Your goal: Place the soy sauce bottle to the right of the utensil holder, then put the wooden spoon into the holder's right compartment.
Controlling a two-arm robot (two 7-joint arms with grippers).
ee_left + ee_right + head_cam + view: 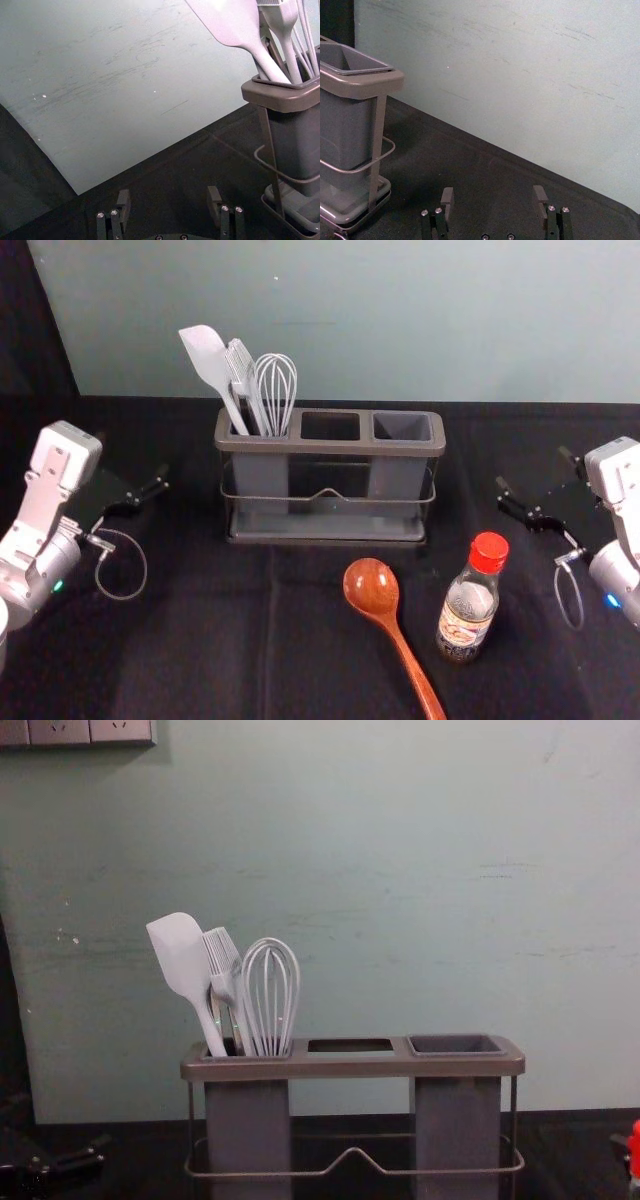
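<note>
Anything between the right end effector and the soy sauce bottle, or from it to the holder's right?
Nothing visible stands between the right end effector and the soy sauce bottle, or from there to the right side of the holder. The wooden spoon lies left of the bottle.

Free room — above right compartment (403,427)

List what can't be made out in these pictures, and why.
Wooden spoon, head view: handle's tip cut off by the bottom edge.
Soy sauce bottle, head view: label print too small; chest view: mostly cut off by the right edge.
Spatula, chest view: lower end hidden by the left compartment.
</note>
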